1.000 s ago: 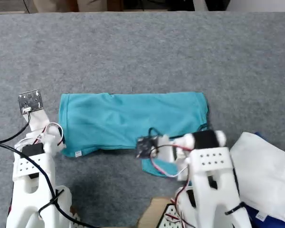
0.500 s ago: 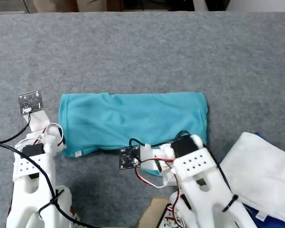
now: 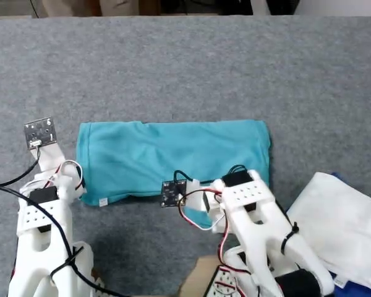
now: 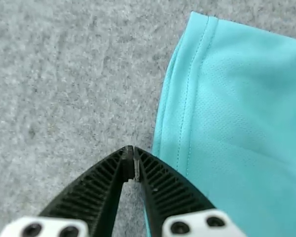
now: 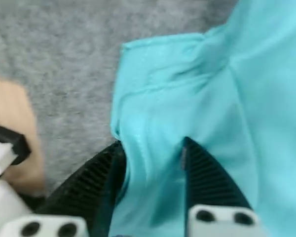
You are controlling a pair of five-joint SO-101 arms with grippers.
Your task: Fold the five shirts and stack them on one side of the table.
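Right claw (image 5: 152, 148) stands spread, its two black ribbed fingers straddling a loose flap of the teal mesh-knit shirt (image 3: 173, 154). Cloth lies between them, but I cannot see a pinch. The flap pokes out from the shirt's near edge, directly under this claw, while the main body stretches ahead of it, away from the arm's base. The shirt is a long flat band on the grey felt-like worktop (image 3: 173, 68), its long axis running crosswise from one claw to the other. Left claw (image 4: 130, 152) is pressed together on nothing, its tips just beside the band's stitched end hem, over bare worktop. The right claw is nearer the flap, so turning it forward onto the band looks like its job. The fabric is thin, soft and finely perforated, with double-stitched hems, and is likely to sag when lifted. A white folded cloth (image 3: 349, 226) lies off to the right claw's outer side, apart from the band.
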